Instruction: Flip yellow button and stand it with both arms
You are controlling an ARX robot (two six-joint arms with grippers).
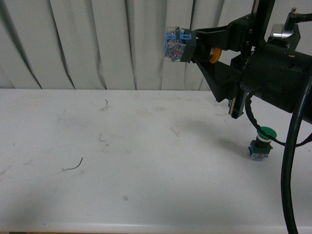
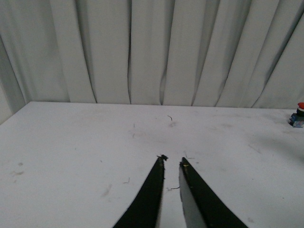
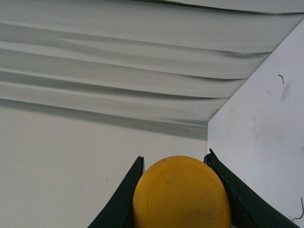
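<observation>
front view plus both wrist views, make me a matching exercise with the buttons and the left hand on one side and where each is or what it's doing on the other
Column 1
1. yellow button
2. green button
3. red button
4. left hand

Column 2
a. on the table, cap up, seen in the front view
b. holding nothing
c. up in the air, gripped by the right hand
d. on the table, seen only in the left wrist view

Pairs: 1-c, 2-a, 3-d, 4-b
</observation>
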